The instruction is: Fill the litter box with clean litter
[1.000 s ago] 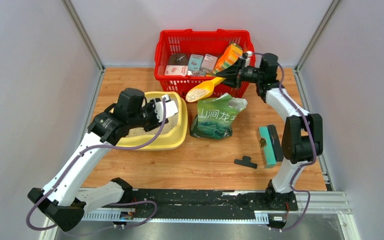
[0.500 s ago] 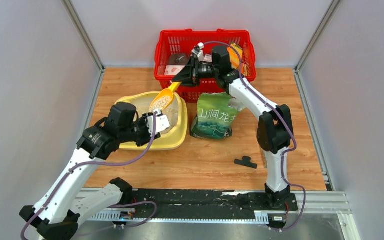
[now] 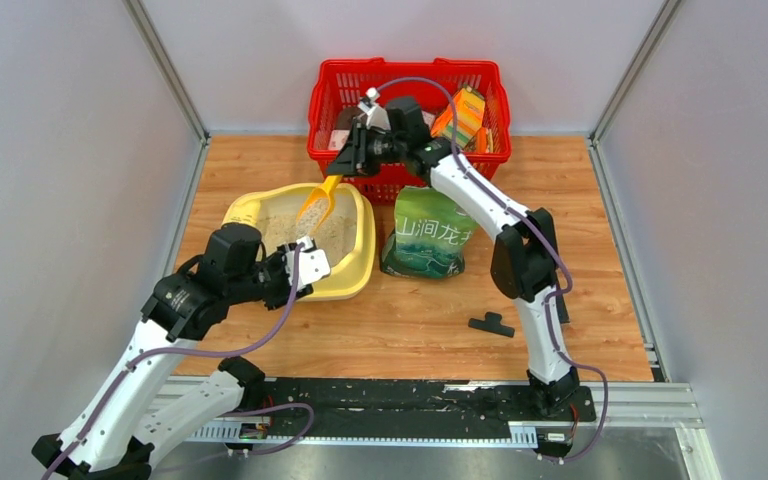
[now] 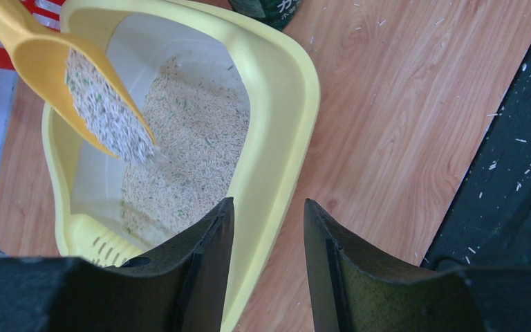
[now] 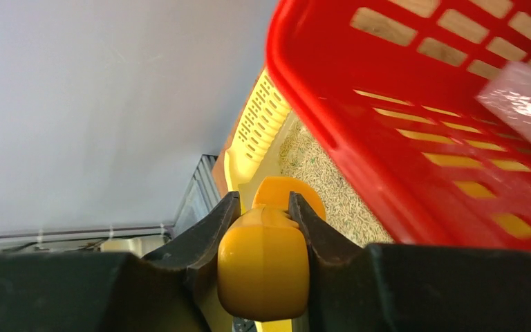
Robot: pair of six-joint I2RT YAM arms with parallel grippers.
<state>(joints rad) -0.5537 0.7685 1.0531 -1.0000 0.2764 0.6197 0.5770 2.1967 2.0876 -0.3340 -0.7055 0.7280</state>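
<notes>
The job looks partly done. The litter box [image 3: 365, 250] sits on the desk [image 3: 410, 320] at the left, just in front of the red basket [image 3: 480, 75], with its perforated end toward the far left. A thin, uneven layer of litter [image 4: 193, 145] covers much of its floor, but bare white plastic shows along 1 side and at the end near the scoop.

The right tool [image 3: 343, 168] is clenched on the handle of the yellow scoop [image 4: 41, 62], which hangs tilted over the box with grains sliding off its lip. That load is mostly in the scoop, so this pour is unfinished, and several more scoops are probably needed for an even bed.

The left tool [image 4: 266, 204] is released, its fingers apart over the middle of the box's near side. The rim runs under the gap, and nothing is clamped.

The green bag [image 3: 430, 235] stands right of the box. Its white characters begin 山涧龙, and the rest is lost in a crease. Labels on the packs in the basket are too small to read.
</notes>
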